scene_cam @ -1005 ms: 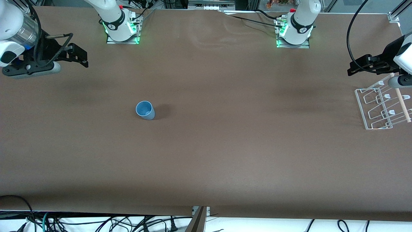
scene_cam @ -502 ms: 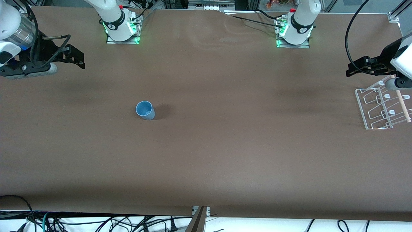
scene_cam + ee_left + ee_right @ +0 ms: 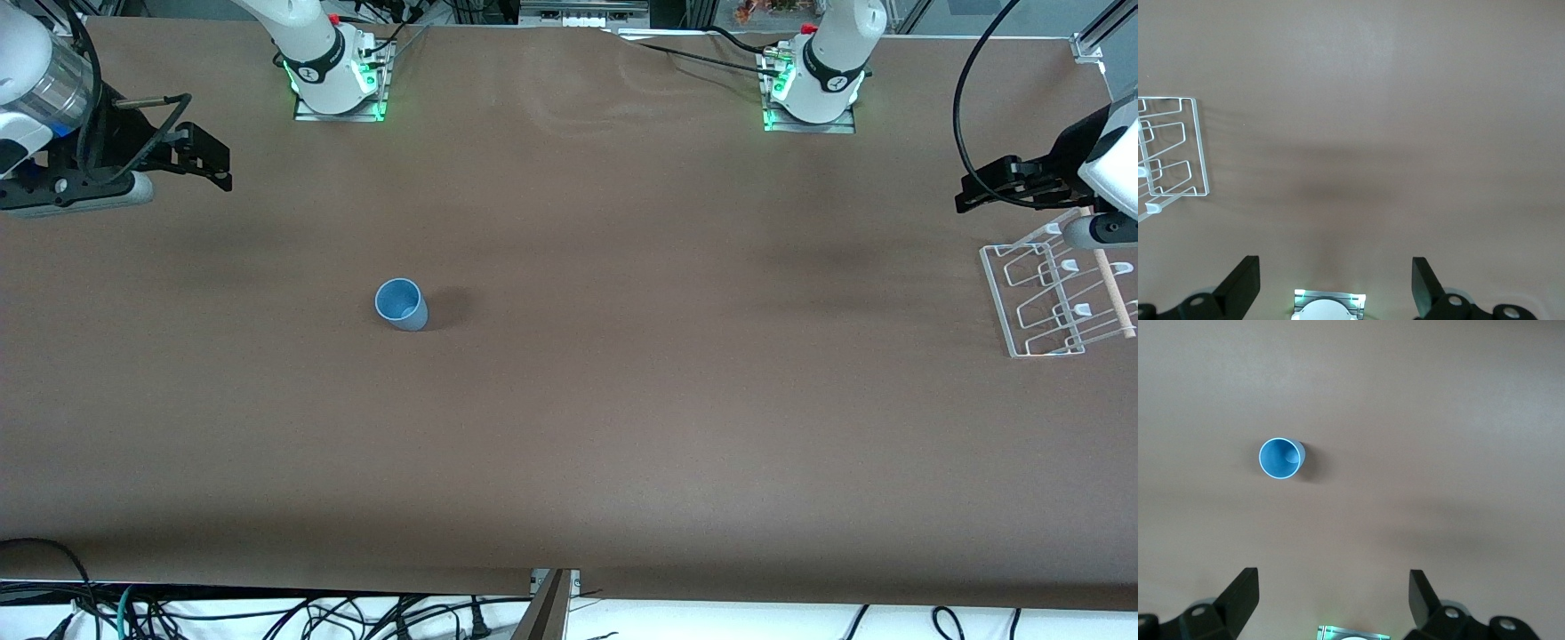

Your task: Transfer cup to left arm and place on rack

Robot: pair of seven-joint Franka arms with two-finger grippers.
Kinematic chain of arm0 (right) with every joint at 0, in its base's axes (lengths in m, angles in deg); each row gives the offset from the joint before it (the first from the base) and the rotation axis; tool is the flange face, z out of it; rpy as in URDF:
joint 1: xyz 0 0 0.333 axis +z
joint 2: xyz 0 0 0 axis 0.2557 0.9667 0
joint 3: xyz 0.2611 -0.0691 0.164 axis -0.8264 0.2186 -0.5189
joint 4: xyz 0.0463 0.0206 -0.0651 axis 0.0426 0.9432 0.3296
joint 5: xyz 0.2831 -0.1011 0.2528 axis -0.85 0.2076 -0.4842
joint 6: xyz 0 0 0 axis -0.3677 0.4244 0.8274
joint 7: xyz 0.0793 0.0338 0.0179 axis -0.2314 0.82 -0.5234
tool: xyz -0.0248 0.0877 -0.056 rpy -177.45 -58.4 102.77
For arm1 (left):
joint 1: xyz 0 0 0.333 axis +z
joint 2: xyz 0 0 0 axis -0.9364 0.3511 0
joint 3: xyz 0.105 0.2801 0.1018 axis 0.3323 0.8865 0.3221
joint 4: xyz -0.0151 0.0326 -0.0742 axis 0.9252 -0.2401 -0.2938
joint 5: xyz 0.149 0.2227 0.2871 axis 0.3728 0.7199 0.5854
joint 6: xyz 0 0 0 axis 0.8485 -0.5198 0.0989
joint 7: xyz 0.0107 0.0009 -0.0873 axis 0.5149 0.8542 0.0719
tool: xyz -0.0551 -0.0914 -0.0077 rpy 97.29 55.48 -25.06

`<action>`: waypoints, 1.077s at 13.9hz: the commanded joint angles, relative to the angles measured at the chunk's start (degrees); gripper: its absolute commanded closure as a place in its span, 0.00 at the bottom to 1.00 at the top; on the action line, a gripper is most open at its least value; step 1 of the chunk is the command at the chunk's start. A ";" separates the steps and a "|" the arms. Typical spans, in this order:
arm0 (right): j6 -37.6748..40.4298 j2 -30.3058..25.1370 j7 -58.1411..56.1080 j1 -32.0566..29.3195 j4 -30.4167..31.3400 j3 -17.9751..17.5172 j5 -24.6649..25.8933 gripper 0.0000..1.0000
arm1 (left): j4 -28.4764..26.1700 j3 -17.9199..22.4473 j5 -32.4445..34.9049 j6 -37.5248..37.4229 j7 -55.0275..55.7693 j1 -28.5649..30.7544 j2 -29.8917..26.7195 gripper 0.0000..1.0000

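The light-blue cup [image 3: 401, 305] stands upright on the brown table, mouth up, toward the right arm's end; it also shows in the right wrist view [image 3: 1281, 459]. My right gripper [image 3: 212, 161] is open and empty, up in the air over the table's edge at the right arm's end, well apart from the cup; its jaws [image 3: 1333, 575] stand wide. The rack [image 3: 1058, 293] sits at the left arm's end and shows partly in the left wrist view [image 3: 1171, 153]. My left gripper [image 3: 980, 185] is open and empty, in the air beside the rack; its jaws [image 3: 1333, 263] stand wide.
The right arm's base [image 3: 333, 76] and the left arm's base [image 3: 813, 84] stand along the table's edge farthest from the front camera. A black cable [image 3: 965, 98] loops above the left gripper. Loose cables lie below the table's near edge.
Both grippers have stayed almost still. The cup and the rack have not moved.
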 commanded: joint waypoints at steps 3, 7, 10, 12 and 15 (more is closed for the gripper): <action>0.66 0.82 -0.93 0.01 -0.19 -0.73 0.02 0.01 | 1.27 -0.08 -0.70 -0.29 0.62 -0.33 0.55 0.00; 0.05 1.00 -0.85 0.01 1.83 -0.73 -0.33 0.01 | 1.27 -0.17 -0.61 -0.29 0.71 -0.25 0.55 0.00; -3.19 1.35 -0.67 0.01 6.03 -0.73 -2.43 0.01 | 1.27 -0.17 -0.61 -0.29 0.71 -0.25 0.55 0.00; -8.10 2.31 -0.06 0.10 10.51 -0.81 -2.70 0.01 | 1.27 -0.17 -0.61 -0.29 0.71 -0.25 0.55 0.00; -16.45 5.65 0.21 1.84 16.15 -0.99 -2.70 0.01 | 1.27 -0.17 -0.61 -0.29 0.63 -0.25 0.55 0.00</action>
